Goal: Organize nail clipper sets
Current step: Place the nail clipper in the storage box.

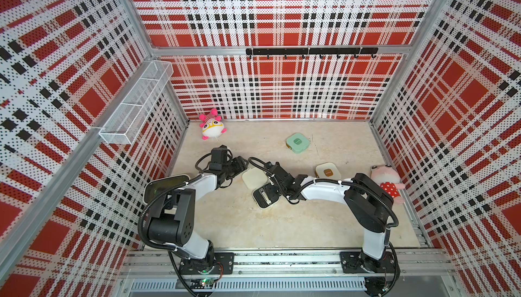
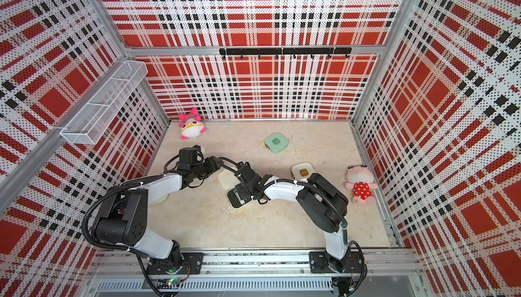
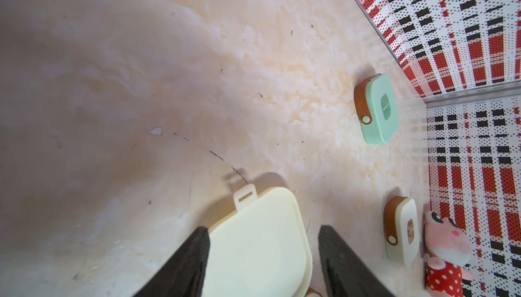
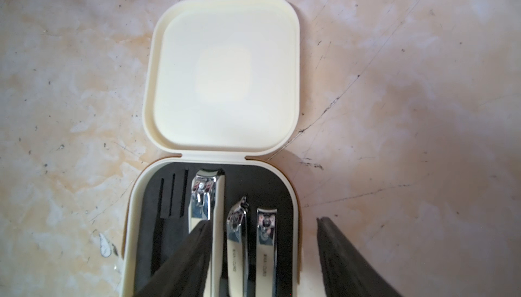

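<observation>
Beige marbled tabletop [image 1: 239, 225], enclosed by red, black and white plaid walls [image 1: 282, 13]. My right gripper [image 4: 263, 220] hovers over the open cream case [image 4: 134, 211], jaws spread, gripping nothing; one finger [image 4: 191, 253] overlaps the large clipper [image 4: 201, 197]. That clipper, an angled clipper [image 4: 236, 225] and a small clipper [image 4: 266, 225] lie side by side in the black tray [image 4: 267, 180]. The lid [image 4: 225, 78] lies flat on the table, hinged to the tray half.

My left gripper [image 3: 262, 228] straddles this lid, jaws apart and released; a strip of table shows between one finger [image 3: 338, 261] and the lid edge.

Position of the open case: table centre, between my two arms. Beyond it, well apart, the closed mint green case [image 1: 298, 142] sits toward the back wall. The closed cream case [image 1: 327, 171] sits toward the right wall, near a pink plush toy [image 1: 386, 182]. A second plush toy [image 1: 211, 126] lies in the far left corner.
</observation>
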`<state>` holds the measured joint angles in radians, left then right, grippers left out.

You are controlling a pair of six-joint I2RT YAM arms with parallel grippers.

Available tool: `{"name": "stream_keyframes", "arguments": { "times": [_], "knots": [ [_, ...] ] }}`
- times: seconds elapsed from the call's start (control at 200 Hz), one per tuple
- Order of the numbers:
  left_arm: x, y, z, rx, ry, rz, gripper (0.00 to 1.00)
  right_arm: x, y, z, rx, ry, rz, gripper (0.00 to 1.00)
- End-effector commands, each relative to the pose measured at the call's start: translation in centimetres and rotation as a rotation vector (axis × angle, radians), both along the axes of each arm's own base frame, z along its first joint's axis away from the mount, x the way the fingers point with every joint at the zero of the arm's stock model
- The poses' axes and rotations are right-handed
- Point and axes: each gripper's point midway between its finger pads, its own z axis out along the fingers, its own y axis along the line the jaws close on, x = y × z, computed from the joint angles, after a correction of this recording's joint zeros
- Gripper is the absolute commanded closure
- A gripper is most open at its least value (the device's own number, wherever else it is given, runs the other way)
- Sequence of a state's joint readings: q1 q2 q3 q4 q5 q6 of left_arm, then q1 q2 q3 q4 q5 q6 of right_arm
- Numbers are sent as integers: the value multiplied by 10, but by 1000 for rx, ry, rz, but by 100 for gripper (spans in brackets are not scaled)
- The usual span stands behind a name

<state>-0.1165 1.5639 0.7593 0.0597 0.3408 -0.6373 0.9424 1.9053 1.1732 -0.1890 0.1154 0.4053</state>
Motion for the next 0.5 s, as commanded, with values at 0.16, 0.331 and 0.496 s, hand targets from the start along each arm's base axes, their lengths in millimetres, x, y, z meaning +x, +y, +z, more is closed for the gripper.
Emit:
{"name": "stream_keyframes", "arguments": {
  "times": [0.16, 0.331, 0.496],
  "knots": [
    [-4, 18, -3, -73, -17, 43, 29, -11, -1, -24, -42, 38, 20, 38],
    [-7, 20, -10, -114, -16, 57, 25, -14, -8, -34, -78, 51, 15, 39],
    [-9, 14, -22, -171, -1, 50, 25, -15, -11, -31, -90, 47, 16, 40]
  ]
}}
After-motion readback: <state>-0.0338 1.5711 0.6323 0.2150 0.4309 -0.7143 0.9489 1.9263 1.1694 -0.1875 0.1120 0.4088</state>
